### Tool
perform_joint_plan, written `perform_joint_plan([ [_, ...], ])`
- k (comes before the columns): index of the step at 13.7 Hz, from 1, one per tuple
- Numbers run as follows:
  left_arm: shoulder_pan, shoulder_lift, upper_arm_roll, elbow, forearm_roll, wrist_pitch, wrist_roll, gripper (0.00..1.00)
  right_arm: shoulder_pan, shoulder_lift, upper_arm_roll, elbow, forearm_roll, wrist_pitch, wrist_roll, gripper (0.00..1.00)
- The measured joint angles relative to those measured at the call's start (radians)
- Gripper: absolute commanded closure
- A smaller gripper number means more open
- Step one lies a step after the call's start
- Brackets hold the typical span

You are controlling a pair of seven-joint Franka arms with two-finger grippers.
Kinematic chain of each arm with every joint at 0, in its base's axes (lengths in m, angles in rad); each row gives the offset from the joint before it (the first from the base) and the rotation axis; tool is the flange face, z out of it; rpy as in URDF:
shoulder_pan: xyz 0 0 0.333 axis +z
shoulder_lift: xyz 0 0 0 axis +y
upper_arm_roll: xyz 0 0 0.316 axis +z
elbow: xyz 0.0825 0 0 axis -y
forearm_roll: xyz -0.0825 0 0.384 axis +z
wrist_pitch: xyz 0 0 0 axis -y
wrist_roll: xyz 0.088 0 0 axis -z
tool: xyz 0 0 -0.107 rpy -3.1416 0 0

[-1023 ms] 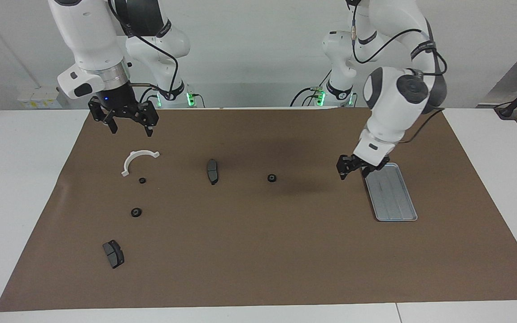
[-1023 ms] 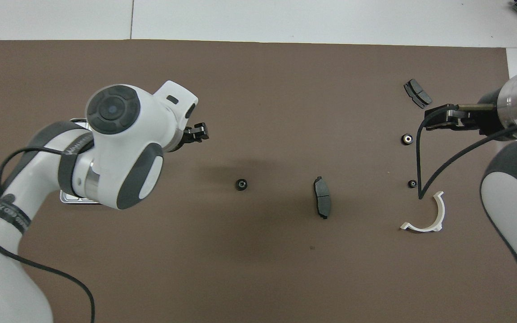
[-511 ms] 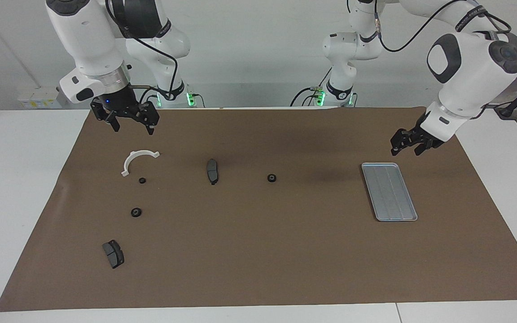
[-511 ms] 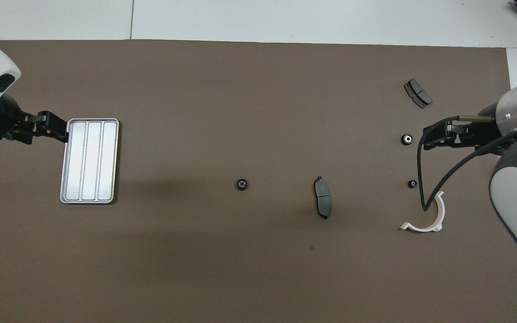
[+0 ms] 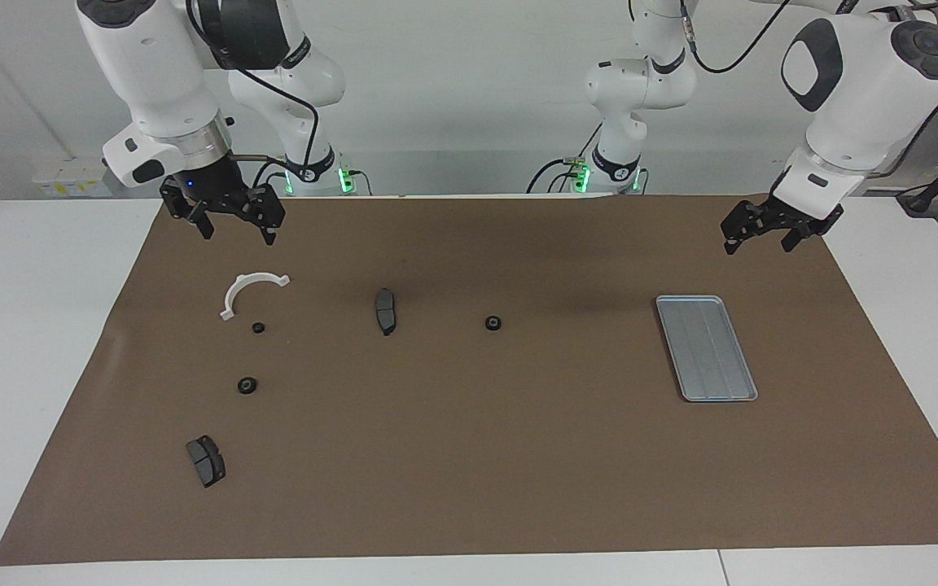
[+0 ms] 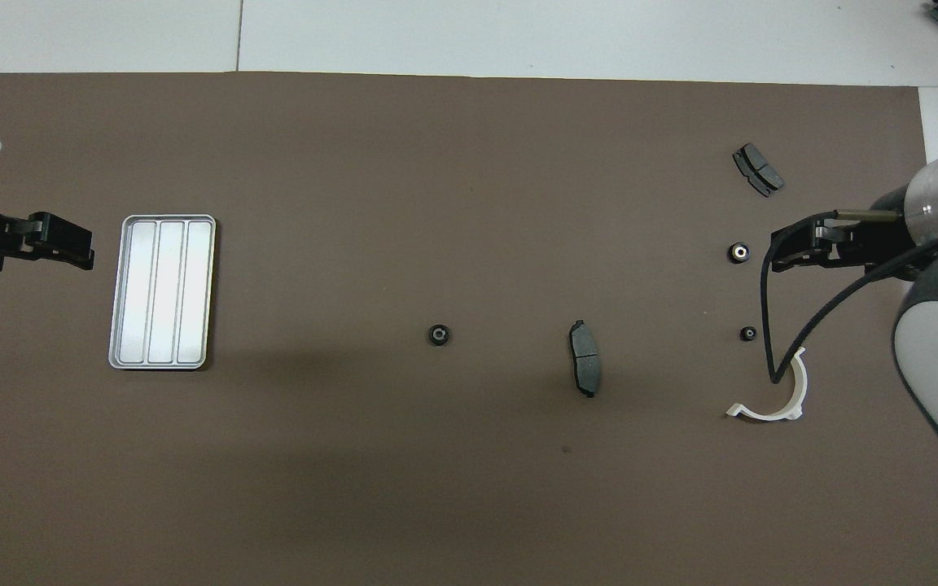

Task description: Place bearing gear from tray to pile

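I read the tray (image 5: 707, 347) as emptied, with the left pincer (image 5: 762, 229) raised, spread and empty, while the right pincer (image 5: 230, 216) waits agape over the bench (image 5: 469, 456), so next I'd pick a part off the mat.

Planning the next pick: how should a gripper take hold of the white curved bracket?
Come straight down on the white curved bracket and pinch across the thin band at mid-arc. It lies flat on the brown mat, and the band is narrow with free space on both sides.
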Motion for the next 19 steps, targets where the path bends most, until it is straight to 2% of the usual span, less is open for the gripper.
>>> perform_joint_plan([
  [8,0.000,-0.030,-0.001,0.002,0.000,0.009,0.000,0.00,0.009,0.000,0.005,-0.002,0.002,0.003,-0.011,0.00],
  [11,0.000,-0.030,-0.001,0.001,0.000,0.040,0.000,0.00,0.087,0.015,0.009,-0.007,0.003,0.038,0.044,0.00],
  [15,-0.002,-0.030,-0.010,-0.001,0.000,0.050,0.000,0.00,0.198,0.088,0.014,-0.014,0.003,0.132,0.157,0.00],
  [19,-0.003,-0.030,-0.011,-0.017,0.000,0.074,0.000,0.00,0.301,0.200,0.015,-0.019,0.003,0.266,0.275,0.00],
])
